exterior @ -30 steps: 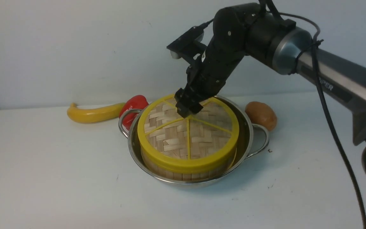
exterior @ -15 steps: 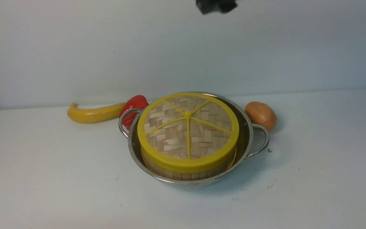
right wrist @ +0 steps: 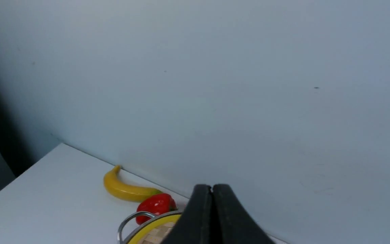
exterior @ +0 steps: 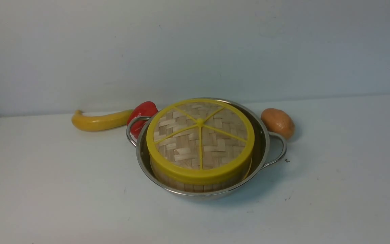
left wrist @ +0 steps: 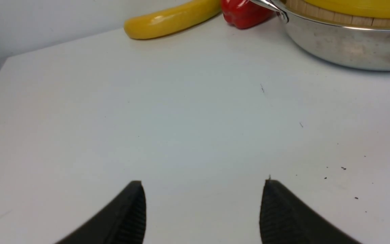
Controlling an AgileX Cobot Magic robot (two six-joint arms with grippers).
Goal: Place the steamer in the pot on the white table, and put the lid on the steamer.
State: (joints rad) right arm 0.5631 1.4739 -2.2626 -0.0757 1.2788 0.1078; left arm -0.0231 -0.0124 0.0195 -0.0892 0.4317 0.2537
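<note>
With my right gripper (right wrist: 212, 193) closed on nothing and my left gripper (left wrist: 203, 203) open, the slatted bamboo steamer (exterior: 198, 183) sat in the shiny steel pot (exterior: 264, 135) on the white table (exterior: 46, 186), the yellow-rimmed woven lid (exterior: 200, 142) on top; nothing seemed left

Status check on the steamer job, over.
Left tool open, empty. Right tool shut, empty. Lid on steamer, steamer in pot. Nothing in the way.

Shiny stainless-steel pot (exterior: 264, 135), woven bamboo lid (exterior: 200, 142) with smooth yellow plastic rim, matt white table (exterior: 63, 189)
</note>
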